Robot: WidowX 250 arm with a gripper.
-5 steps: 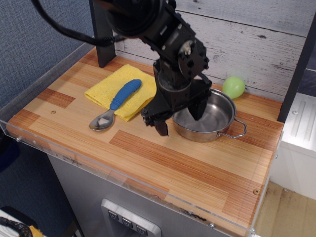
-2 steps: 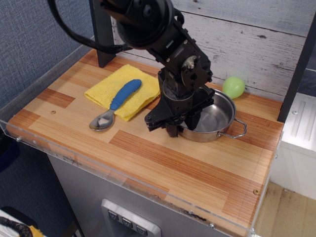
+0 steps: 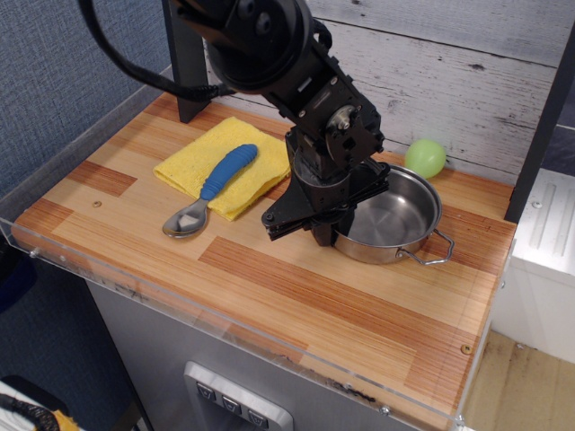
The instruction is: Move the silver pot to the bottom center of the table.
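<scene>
Pot (image 3: 393,218), silver and shallow, sat on the table (image 3: 296,296) toward its right rear quarter, resting flat on the striped planks with one wire loop handle sticking out on its right side near the front. The gripper (image 3: 329,232) was down at the pot's left rim, its dark fingers drawn in close together there; they seemed to pinch the rim, though the arm's body hid the exact contact. The black arm reached in from the upper left, its bulky wrist hanging over the pot's left edge.

Just behind the pot, near the white plank wall, lay a small green ball (image 3: 425,158), close to the rim but apart from it. To the left of the arm a yellow cloth (image 3: 225,162) was spread on the wood, and a spoon (image 3: 209,190) with a blue handle lay across it, its metal bowl resting off the cloth's front edge on the bare table. The front half of the tabletop held nothing but planks and the clear rim.
</scene>
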